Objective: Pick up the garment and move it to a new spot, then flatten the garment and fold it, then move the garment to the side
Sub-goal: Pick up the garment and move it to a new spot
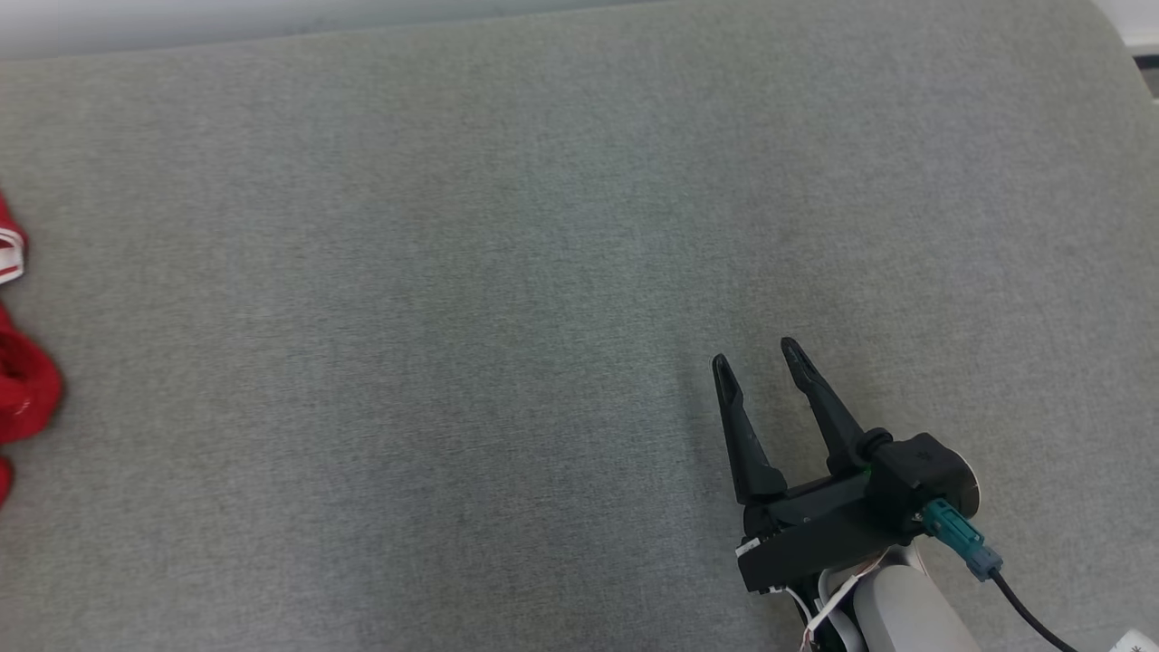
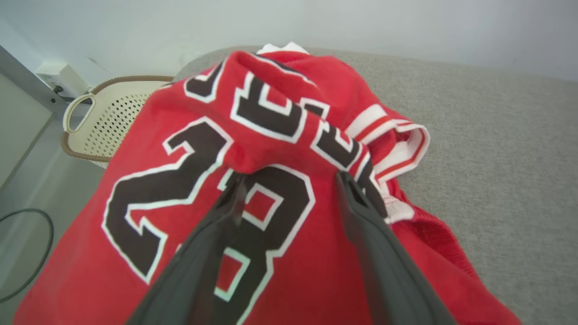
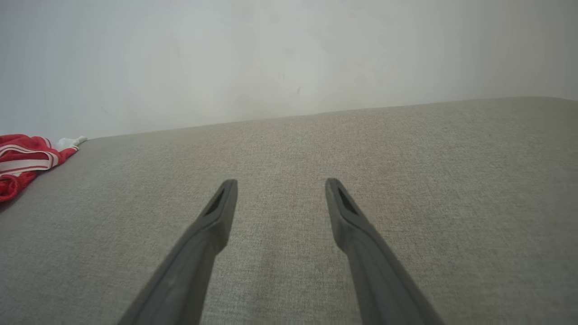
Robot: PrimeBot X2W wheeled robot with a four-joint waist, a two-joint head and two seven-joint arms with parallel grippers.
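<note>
Now left fingers (image 2: 204,253) wide, touching garment (image 2: 343,90); right fingers (image 1: 744,439) wide, empty.

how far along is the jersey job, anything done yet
Done: nothing yet. The jersey lies bunched at the left edge of the gray cushion.
In hand: the left gripper is open, with its fingers at a raised fold of the fabric and not closed on it. The right gripper hangs open over bare cushion.
Left: pick up, move, flatten, fold, set aside.

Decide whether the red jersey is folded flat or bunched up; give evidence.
Bunched up: the red jersey lies heaped on the grey surface, lettering creased, striped trim curled over.
</note>
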